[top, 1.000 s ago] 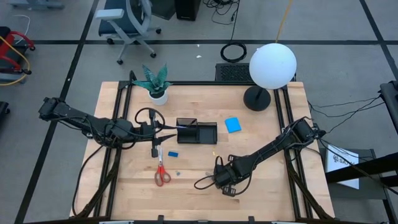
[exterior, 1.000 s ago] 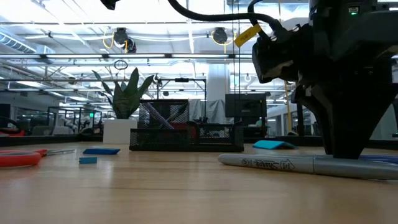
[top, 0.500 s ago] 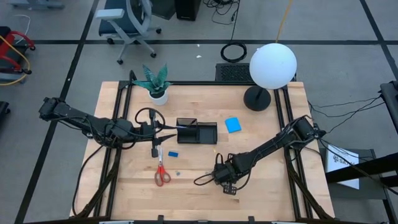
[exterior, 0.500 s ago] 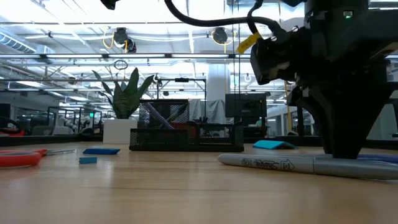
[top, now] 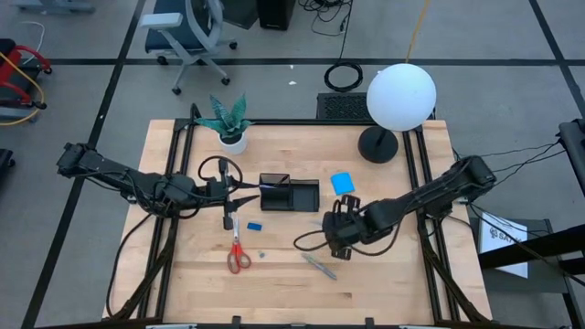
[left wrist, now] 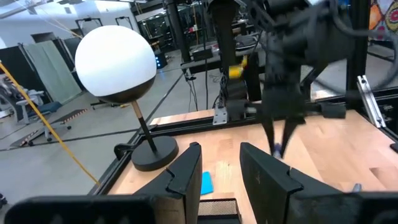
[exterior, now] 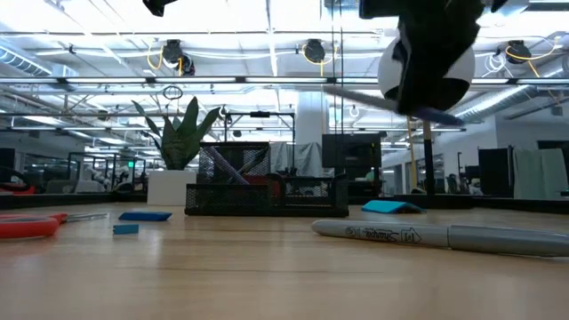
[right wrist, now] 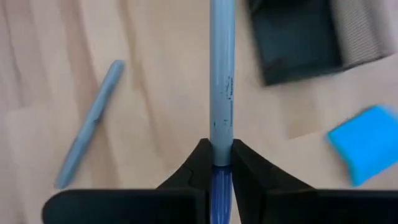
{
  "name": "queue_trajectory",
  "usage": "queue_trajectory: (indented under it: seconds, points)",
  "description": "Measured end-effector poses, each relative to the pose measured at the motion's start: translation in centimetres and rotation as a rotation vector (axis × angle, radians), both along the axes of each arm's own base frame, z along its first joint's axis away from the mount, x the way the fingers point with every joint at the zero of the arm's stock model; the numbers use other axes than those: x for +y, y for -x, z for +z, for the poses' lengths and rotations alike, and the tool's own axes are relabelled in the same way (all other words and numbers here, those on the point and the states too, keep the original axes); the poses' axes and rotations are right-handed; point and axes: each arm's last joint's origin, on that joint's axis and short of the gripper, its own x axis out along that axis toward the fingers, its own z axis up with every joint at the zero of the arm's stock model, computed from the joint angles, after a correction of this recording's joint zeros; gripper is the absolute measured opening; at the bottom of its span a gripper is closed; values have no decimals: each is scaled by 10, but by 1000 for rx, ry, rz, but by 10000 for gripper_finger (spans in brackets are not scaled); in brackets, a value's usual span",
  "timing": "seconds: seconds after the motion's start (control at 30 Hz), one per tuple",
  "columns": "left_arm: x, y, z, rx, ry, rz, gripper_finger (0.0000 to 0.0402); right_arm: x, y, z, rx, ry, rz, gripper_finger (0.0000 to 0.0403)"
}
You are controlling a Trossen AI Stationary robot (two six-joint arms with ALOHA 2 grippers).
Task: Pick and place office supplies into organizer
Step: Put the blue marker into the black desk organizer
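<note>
Left gripper (left wrist: 219,177): its two dark fingers (left wrist: 186,171) rise from the bottom centre, with a clear gap between them. Lamp (left wrist: 116,59) fills the upper left, white globe on a thin stem, round black base on the wooden table (left wrist: 336,152). Blue note pad (left wrist: 206,182) lies flat in the left side of the gap. Organizer (left wrist: 217,207) rim barely shows at the bottom edge. Right gripper (left wrist: 281,134) hangs centre-right, pointing down, a blue pen (left wrist: 276,150) tip showing at its fingertips above the wood.
</note>
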Motion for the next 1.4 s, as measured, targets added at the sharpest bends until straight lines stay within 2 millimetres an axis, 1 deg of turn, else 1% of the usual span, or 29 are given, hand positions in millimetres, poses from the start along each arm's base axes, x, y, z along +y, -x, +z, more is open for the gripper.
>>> queue_trajectory:
  seconds: [0.13,0.23,0.5,0.7,0.87,1.07,1.2,1.4]
  points:
    - [0,0,0,-1,5,0,118,-7,5,17,-138,155,-22,28]
    - [0,0,0,-4,20,1,118,-13,5,16,-245,212,-8,28]
    - [0,0,5,-50,50,-14,118,-33,2,4,-583,224,105,28]
    - [-2,0,7,-78,77,-54,118,-46,4,14,-846,246,200,28]
    - [-2,-1,9,-97,79,-55,118,-52,2,30,-1043,231,269,28]
    - [-7,-14,8,-160,63,-92,118,-59,0,33,-1081,238,294,28]
    - [-11,-24,5,-205,27,-108,118,-60,-1,32,-1073,237,295,28]
    - [-8,-28,5,-228,35,-102,118,-58,-2,32,-1082,221,330,28]
